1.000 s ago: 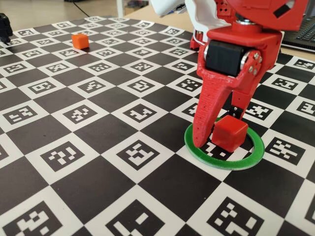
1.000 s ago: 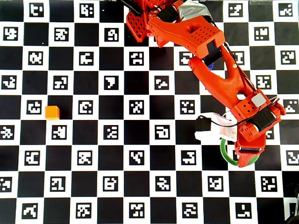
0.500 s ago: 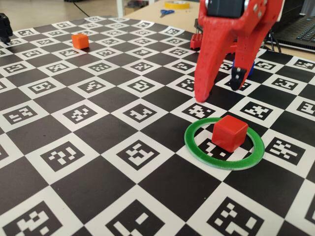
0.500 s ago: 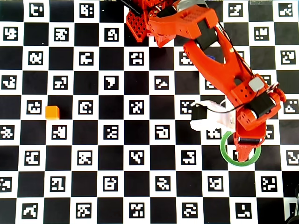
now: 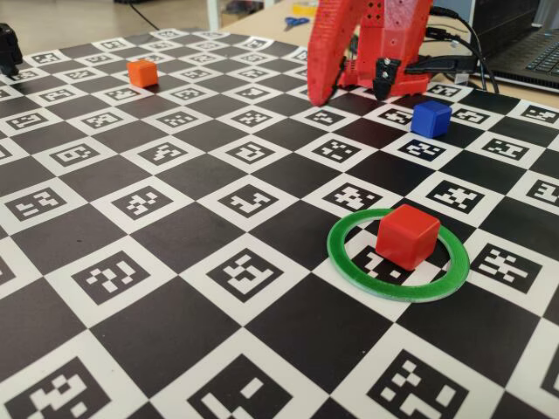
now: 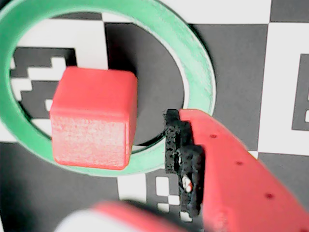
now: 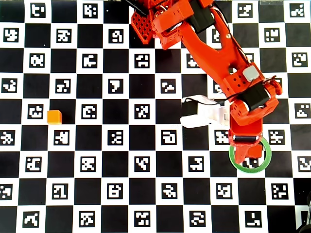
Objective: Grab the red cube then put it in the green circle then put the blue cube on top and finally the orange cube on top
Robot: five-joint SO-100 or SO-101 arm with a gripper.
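The red cube (image 5: 408, 236) sits on the board inside the green circle (image 5: 349, 258), toward its far right side. In the wrist view the red cube (image 6: 91, 121) lies free at the upper left, its near edge over the green circle (image 6: 198, 63). My gripper (image 6: 140, 169) is open and empty, just behind the cube, with the black pad of one finger (image 6: 183, 159) at the right. In the overhead view the gripper (image 7: 248, 158) hovers over the green circle (image 7: 250, 169) and partly hides the red cube. The blue cube (image 5: 431, 119) stands at the back right. The orange cube (image 5: 142, 72) stands at the back left and also shows in the overhead view (image 7: 54, 117).
The arm's base (image 5: 384, 52) stands at the back of the checkered marker board (image 5: 175, 218), next to the blue cube. A laptop (image 5: 524, 44) and cables lie behind it at the right. In the overhead view the arm (image 7: 218, 58) covers the blue cube.
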